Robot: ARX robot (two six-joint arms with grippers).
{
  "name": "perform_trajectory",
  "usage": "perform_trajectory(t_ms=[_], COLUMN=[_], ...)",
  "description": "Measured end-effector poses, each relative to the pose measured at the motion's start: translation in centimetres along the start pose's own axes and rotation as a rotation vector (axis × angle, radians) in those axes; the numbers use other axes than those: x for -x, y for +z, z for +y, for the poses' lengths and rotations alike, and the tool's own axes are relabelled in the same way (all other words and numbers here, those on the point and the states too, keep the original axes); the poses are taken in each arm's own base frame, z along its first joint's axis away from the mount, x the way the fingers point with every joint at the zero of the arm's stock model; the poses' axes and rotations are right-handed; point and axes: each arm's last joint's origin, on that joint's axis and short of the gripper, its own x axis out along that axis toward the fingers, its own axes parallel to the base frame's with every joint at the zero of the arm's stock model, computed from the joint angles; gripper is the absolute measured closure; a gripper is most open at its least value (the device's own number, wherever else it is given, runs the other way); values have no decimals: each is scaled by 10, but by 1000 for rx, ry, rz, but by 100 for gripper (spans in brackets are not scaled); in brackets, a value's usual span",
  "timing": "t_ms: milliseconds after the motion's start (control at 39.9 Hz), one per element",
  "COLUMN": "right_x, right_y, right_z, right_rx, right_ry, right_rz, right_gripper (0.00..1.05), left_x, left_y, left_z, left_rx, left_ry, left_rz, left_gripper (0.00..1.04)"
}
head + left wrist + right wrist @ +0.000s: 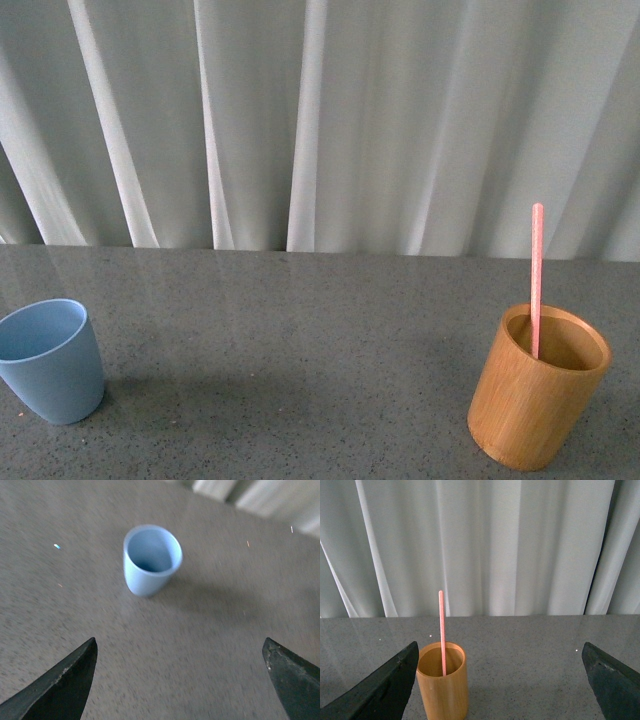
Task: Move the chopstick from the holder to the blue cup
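Observation:
One pale pink chopstick (537, 275) stands nearly upright in the orange-brown wooden holder (537, 400) at the right of the grey table. The light blue cup (48, 360) stands empty at the far left. No arm shows in the front view. In the left wrist view the blue cup (151, 560) lies ahead of my open left gripper (180, 652), well beyond its dark fingertips (82, 665). In the right wrist view the holder (443, 682) with the chopstick (441, 630) stands just inside one fingertip (400, 672) of my open right gripper (500, 652), which holds nothing.
The grey speckled table top (300, 350) stretches between cup and holder. A pale pleated curtain (320, 120) hangs behind the table's far edge.

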Motion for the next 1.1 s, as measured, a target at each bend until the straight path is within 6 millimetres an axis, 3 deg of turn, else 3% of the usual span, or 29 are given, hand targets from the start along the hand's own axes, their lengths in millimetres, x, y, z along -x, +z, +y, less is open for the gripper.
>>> perform_trajectory(t_ms=[100, 175, 326, 677, 802, 1103], right_x=[0, 0, 0, 0, 0, 0], right_y=[0, 0, 0, 0, 0, 0], right_z=[0, 0, 0, 0, 0, 0], right_rx=[0, 0, 0, 0, 0, 0], right_ry=[1, 0, 1, 0, 0, 0], right_rz=[0, 0, 0, 0, 0, 0], right_gripper=[10, 10, 10, 10, 10, 10], left_x=[-25, -48, -85, -162, -180, -198], left_y=[20, 36, 50, 47, 49, 52], left_z=[-9, -11, -16, -4, 2, 9], left_rx=[-47, -68, -106, -164, -166, -173], left_ry=[-64, -20, 2, 141, 168, 188], left_rz=[205, 259, 335, 439, 454, 456], left_gripper=[7, 7, 7, 7, 7, 7])
